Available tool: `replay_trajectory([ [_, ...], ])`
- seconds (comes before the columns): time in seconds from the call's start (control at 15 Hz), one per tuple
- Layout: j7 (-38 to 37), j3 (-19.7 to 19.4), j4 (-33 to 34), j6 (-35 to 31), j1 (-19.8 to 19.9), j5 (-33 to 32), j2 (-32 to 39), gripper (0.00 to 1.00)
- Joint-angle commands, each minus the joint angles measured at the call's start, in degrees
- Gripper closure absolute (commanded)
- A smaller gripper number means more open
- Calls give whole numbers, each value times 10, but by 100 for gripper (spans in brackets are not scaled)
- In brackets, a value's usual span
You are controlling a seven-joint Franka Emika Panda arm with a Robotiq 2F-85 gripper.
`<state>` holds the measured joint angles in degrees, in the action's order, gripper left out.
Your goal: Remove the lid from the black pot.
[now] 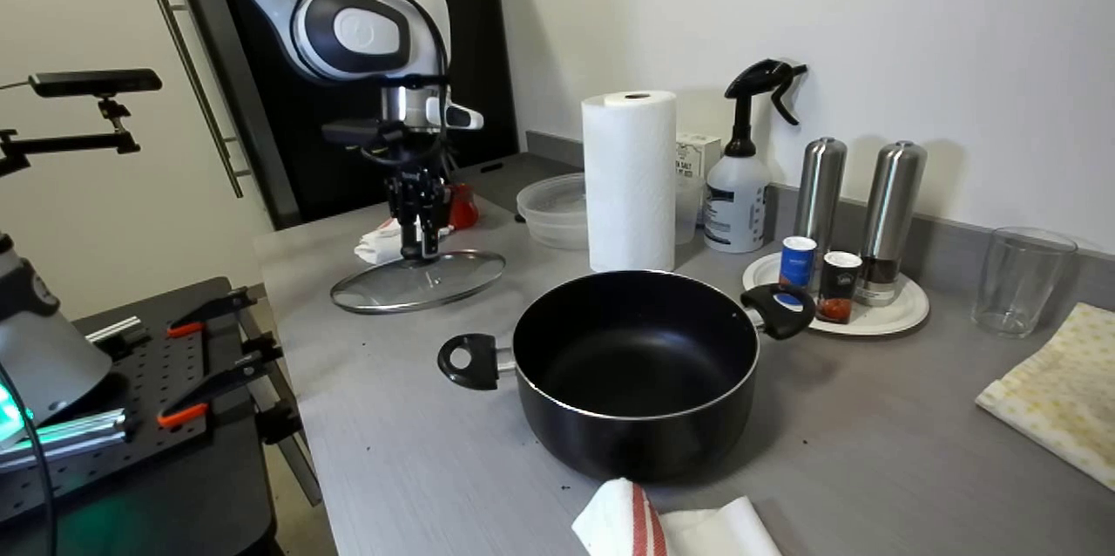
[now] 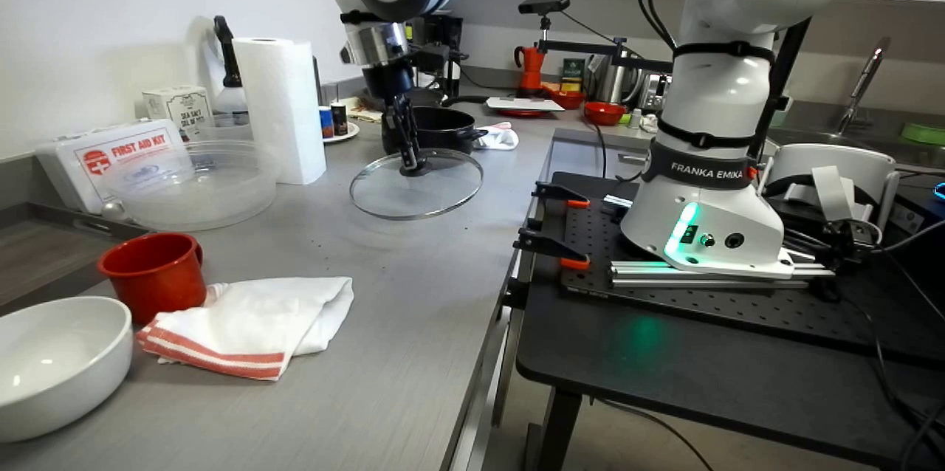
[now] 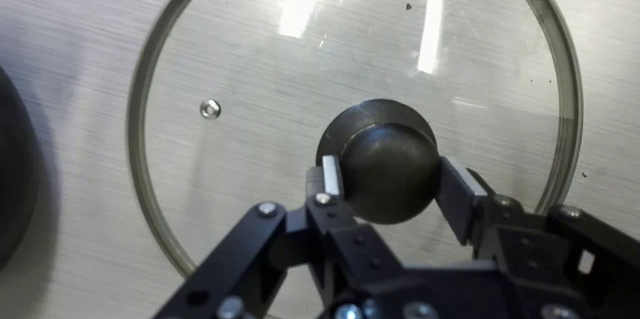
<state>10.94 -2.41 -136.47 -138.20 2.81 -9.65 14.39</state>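
Lid (image 1: pixel 422 286) and black pot (image 1: pixel 640 443) are apart in an exterior view: the lid is near the pot, low over the grey worktop (image 1: pixel 409 451), and the pot stands uncovered, so the removal looks done and what remains, I judge, is at most setting down and letting go. In an exterior view the lid is between the paper towel roll (image 2: pixel 280 113) and the worktop's front edge; whether it rests flat or is held slightly up, I cannot tell. In the wrist view the pincer (image 3: pixel 391 179) has a pad (image 3: pixel 457 199) against each side of the round black knob (image 3: pixel 390 174), so it is grasping the lid at its centre. That seems the right place: the glass is likely stiff, fairly weighty, slick and breakable, and the thin metal rim (image 3: pixel 136 134) would give a poor bite. The smooth knob could let the lid swivel or tip, so a firm squeeze, a level lowering and a soft landing before the pads part would suit it.
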Motion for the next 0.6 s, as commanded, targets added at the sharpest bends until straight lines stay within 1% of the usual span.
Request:
replay_trajectory([
  [0.0,26,-3,4,-32,15,2,33,75],
  [0.53,78,6,9,-73,57,22,76,75],
])
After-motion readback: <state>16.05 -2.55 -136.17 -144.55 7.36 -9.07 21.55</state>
